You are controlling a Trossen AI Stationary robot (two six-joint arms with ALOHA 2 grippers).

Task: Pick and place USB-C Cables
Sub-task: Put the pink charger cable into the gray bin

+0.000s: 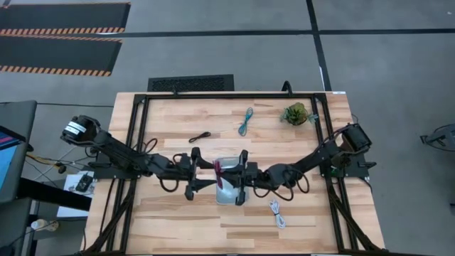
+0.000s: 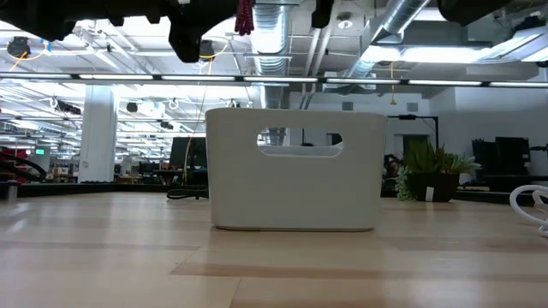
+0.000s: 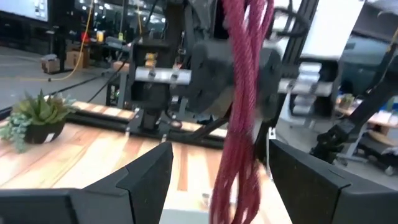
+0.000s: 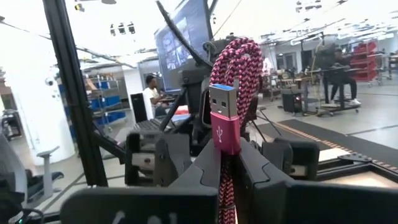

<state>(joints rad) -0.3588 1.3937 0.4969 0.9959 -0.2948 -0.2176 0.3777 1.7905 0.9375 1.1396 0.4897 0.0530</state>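
Note:
The dark red USB-C cable (image 1: pixel 218 173) is a braided bundle held up over the pale grey tray (image 1: pixel 229 193). In the low view it shows high above the tray (image 2: pixel 245 15). My right gripper (image 4: pixel 227 163) is shut on it, reaching in from the right (image 1: pixel 229 178). My left gripper (image 3: pixel 217 163) is open and faces it from the left (image 1: pixel 208 178), its fingers standing either side of the hanging strands without touching. The black cable (image 1: pixel 201 136), the teal cable (image 1: pixel 246 121) and the white cable (image 1: pixel 277 213) lie on the table. My right gripper pinches the dark red cable bundle between its two fingers, several strands together, just below the plug (image 4: pixel 224 134). The fingers come in about level from the table's right. The plug and a loop (image 4: pixel 236 56) stand above the fingers, and the rest (image 3: pixel 233 180) hangs down, clear of the table.
A small green plant (image 1: pixel 295 114) stands near the far right corner and shows behind the tray in the low view (image 2: pixel 432 175). The tray (image 2: pixel 295 167) has a handle slot in its wall. Black frame rails (image 1: pixel 138 142) run along the table's sides.

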